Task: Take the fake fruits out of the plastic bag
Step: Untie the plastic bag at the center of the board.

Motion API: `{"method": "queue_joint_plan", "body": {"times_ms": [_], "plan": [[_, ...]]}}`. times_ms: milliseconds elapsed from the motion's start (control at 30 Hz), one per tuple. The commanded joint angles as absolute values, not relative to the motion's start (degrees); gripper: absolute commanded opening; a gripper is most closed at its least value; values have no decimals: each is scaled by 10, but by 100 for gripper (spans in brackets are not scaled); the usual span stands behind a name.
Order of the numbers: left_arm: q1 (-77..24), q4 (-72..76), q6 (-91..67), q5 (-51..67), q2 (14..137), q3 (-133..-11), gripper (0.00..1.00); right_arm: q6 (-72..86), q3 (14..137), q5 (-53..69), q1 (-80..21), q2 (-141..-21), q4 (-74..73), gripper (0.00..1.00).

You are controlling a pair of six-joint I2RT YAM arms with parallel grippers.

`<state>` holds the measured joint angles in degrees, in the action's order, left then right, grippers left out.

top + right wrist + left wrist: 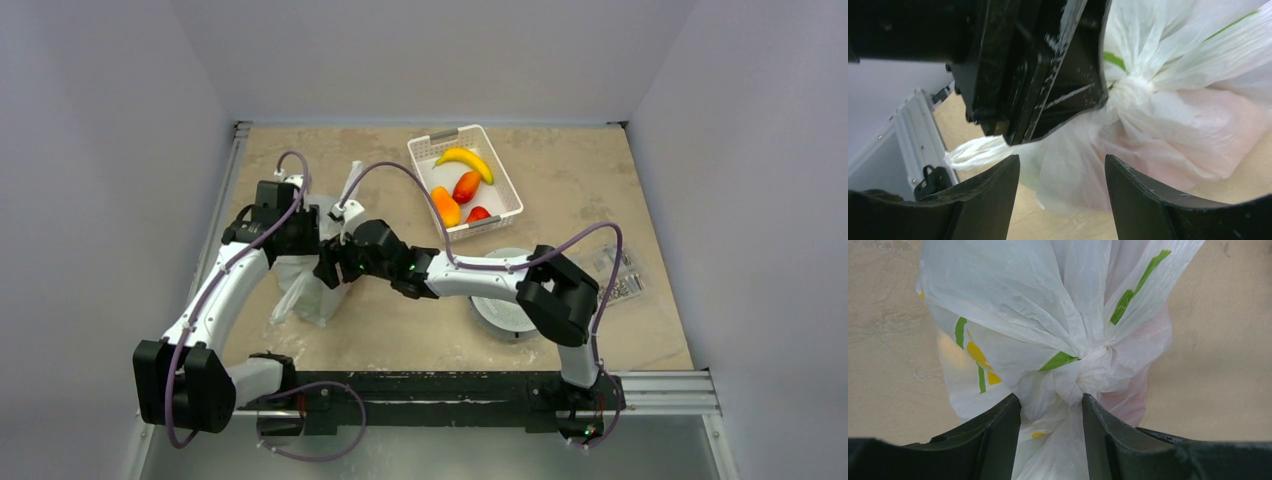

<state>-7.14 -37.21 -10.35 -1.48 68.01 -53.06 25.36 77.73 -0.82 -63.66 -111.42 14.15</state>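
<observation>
Caught at the opening step, working on a plastic bag (305,285) that lies on the table (600,190) just left of the basket (500,165) and a little nearer the arm bases. Straddling the film right under the tied knot (1088,365) with the left claw (1050,397) part open, crinkled film not yet pinched between both fingers. Reaching in from the basket's near side with the right claw (1062,160), spread wide around the bag's bulging belly and not visibly pressing it. Judged as far from done, with the bag knotted shut and a pinkish shape (1198,125) showing through the film below the knot, probably fruit yet to come out. Lying in the basket beside a yellow banana (465,160): three fake fruits (467,186), one orange and two red. Calls next for holding the neck steady on the left, closing the right on loose film beside the knot, then drawing apart to slacken or tear it. Worth guarding against thin plastic slipping free, or against lifting the whole bag instead of opening it.
</observation>
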Motion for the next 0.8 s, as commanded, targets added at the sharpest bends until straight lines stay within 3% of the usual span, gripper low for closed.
{"method": "queue_joint_plan", "body": {"times_ms": [0,67,333,533,633,767], "plan": [[-69,-360,-89,19,670,-547,45,218,810,-77,-639,-1122,157,63],[-69,-356,-88,16,666,-545,46,211,811,-85,-640,-1129,167,58],[-69,-340,-96,-48,630,-527,71,210,810,-96,-648,-1163,202,52],[-69,-335,-109,-83,606,-510,85,208,791,-99,-648,-1154,222,20],[-73,-342,-113,-59,623,-512,85,217,797,-74,-648,-1150,220,0],[-76,-360,-121,-28,672,-535,80,248,772,-46,-648,-1139,258,0]]}}
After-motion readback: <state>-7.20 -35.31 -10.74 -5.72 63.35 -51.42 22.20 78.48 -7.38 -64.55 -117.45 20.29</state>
